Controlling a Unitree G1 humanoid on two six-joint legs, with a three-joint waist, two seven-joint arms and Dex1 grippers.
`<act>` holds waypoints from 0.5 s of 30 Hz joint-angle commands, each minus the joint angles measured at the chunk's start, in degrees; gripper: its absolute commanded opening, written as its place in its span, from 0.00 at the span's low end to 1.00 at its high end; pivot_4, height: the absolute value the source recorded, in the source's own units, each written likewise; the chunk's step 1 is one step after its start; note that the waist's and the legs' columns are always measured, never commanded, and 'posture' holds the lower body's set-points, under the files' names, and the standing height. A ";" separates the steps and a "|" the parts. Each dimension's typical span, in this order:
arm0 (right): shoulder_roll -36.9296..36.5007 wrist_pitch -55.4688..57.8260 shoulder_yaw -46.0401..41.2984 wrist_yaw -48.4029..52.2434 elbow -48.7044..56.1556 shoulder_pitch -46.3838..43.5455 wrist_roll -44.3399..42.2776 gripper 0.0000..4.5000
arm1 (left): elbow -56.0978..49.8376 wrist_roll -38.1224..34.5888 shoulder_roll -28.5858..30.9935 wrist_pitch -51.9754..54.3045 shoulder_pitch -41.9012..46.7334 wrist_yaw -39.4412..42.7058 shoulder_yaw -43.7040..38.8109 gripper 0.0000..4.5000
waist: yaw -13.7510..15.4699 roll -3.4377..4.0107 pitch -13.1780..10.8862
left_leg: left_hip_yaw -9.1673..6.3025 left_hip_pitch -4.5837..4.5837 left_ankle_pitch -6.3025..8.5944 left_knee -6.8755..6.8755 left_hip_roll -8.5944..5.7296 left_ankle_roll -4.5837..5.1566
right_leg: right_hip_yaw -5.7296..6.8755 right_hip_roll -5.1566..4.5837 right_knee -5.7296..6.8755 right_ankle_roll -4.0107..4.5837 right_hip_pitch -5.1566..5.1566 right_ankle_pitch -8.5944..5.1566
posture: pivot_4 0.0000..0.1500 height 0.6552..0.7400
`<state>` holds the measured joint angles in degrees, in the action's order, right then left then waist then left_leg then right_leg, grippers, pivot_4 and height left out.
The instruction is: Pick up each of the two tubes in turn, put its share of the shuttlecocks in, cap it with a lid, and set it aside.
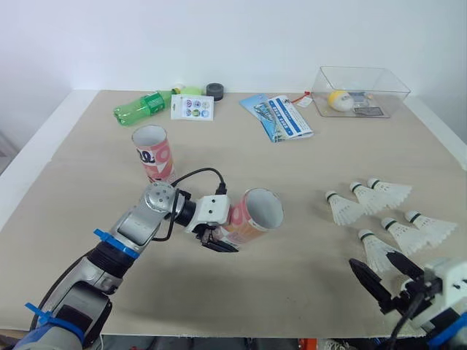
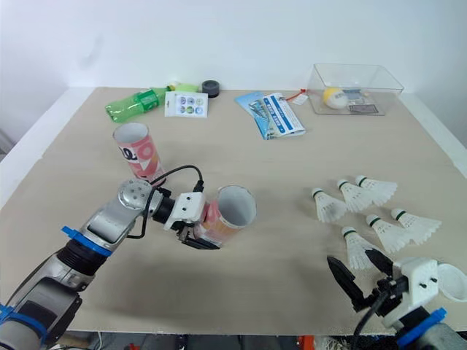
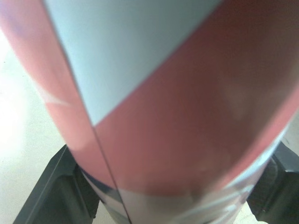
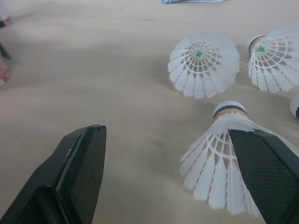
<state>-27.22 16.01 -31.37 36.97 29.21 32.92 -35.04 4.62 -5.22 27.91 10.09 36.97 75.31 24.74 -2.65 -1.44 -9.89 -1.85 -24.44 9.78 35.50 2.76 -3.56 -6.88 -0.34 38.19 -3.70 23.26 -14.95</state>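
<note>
We log, left to right:
- 1 upright pink-and-white cylindrical tube (image 1: 153,153).
- Left gripper (image 1: 225,235), clenched around a 2nd matching tube (image 1: 259,211), which is tilted over the matte beige table (image 1: 292,284) with its round mouth open.
- 6 white feathered shuttlecocks (image 1: 343,210), clustered.
- Right gripper (image 1: 384,275), black fingers spread beside the nearest shuttlecock.

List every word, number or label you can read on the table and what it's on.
None can be read for certain.
On the standing tube: white characters, too blurred.
On the tilted tube: coloured bands, no lettering shows.
On the card: round coloured icons, print too small.
On the leaflets: blue print, too small.
On the shuttlecock: green round mark, too small.
</note>
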 commanded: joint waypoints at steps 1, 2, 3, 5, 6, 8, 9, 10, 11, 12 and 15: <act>-1.10 2.26 0.65 -1.41 -0.19 -1.73 -0.16 1.00 | -2.21 -0.46 0.35 0.42 -0.13 -0.56 -1.01 0.76 | 0.01 0.01 0.00 | 0.00 0.01 0.00 0.00 0.00 0.00 | 0.00 0.01 0.00 0.00 -0.01 0.00 | 1.00 1.00; -1.14 2.39 0.91 -1.79 -0.42 -2.41 0.40 1.00 | -2.26 -0.51 0.29 0.52 -0.14 -0.70 -1.05 0.76 | 0.00 0.01 0.00 | -0.02 0.01 0.00 0.00 0.00 0.01 | 0.01 0.01 0.00 0.00 -0.01 0.00 | 1.00 1.00; -1.10 2.86 1.09 -2.43 -0.65 -3.09 0.71 1.00 | -2.28 -0.50 0.25 0.56 -0.14 -0.84 -1.08 0.76 | 0.00 0.00 0.00 | -0.02 0.02 0.00 -0.01 0.00 0.01 | 0.01 0.02 0.00 0.00 -0.01 0.00 | 1.00 1.00; -1.14 3.40 1.39 -2.77 -0.92 -3.77 1.02 1.00 | -2.30 -0.50 0.16 0.66 -0.12 -1.04 -1.06 0.76 | 0.00 0.02 0.01 | -0.01 0.01 0.00 0.00 0.00 0.01 | 0.00 0.01 0.00 0.00 -0.01 0.01 | 1.00 1.00; -1.36 3.64 1.60 -2.90 -1.05 -3.94 1.36 1.00 | -2.26 -0.48 0.08 0.65 -0.09 -1.17 -1.01 0.76 | 0.00 0.02 0.01 | -0.02 0.01 0.00 0.00 0.00 0.01 | 0.01 0.02 0.00 0.00 -0.02 0.00 | 1.00 1.00; -1.43 4.27 1.81 -3.03 -1.07 -4.31 1.30 1.00 | -2.25 -0.51 -0.14 0.66 0.00 -1.47 -0.94 0.76 | 0.00 0.02 0.01 | -0.02 0.00 0.00 -0.01 0.00 0.01 | 0.01 0.02 0.00 -0.01 -0.01 0.00 | 1.00 1.00; -1.38 4.53 1.76 -3.45 -1.03 -4.46 1.61 1.00 | -2.24 -0.54 -0.24 0.66 0.04 -1.60 -0.93 0.76 | 0.00 0.02 0.01 | -0.02 0.00 0.00 -0.02 0.00 0.01 | 0.01 0.02 0.00 -0.01 -0.01 0.00 | 1.00 1.00; -1.31 4.71 1.69 -3.72 -0.97 -4.56 1.84 0.87 | -2.24 -0.56 -0.29 0.67 0.07 -1.68 -0.93 0.74 | 0.00 0.02 0.01 | -0.02 0.00 0.00 -0.01 0.00 0.01 | 0.00 0.02 0.00 -0.02 -0.01 0.00 | 1.00 1.00; -1.30 4.76 1.65 -3.94 -0.90 -4.65 2.20 0.82 | -2.22 -0.56 -0.36 0.64 0.09 -1.75 -0.94 0.74 | 0.01 0.02 0.01 | -0.02 0.00 0.00 -0.01 0.00 0.01 | 0.00 0.02 0.00 -0.02 -0.01 0.00 | 1.00 1.00; -1.25 4.76 1.61 -4.30 -0.85 -4.80 2.56 0.72 | -2.16 -0.51 -0.38 0.54 0.11 -1.75 -0.92 0.74 | 0.00 0.02 0.01 | -0.02 0.00 0.00 -0.01 0.00 0.01 | 0.01 0.02 0.00 -0.02 -0.01 0.00 | 1.00 1.00; -1.55 4.97 1.71 -4.58 -0.64 -5.18 3.45 0.32 | -1.66 -0.08 -0.44 -0.19 0.29 -1.89 -0.78 0.74 | 0.00 0.03 0.02 | -0.02 0.01 -0.01 0.00 0.00 0.01 | 0.01 0.02 0.00 -0.02 -0.01 0.01 | 1.00 1.00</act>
<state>-27.90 21.16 -29.21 32.90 27.69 28.11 -32.00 4.04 -5.16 27.66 10.48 36.75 73.86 24.75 -2.65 -1.41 -9.88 -1.87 -24.43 9.77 35.50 2.76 -3.55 -6.87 -0.31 38.19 -3.72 23.25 -14.93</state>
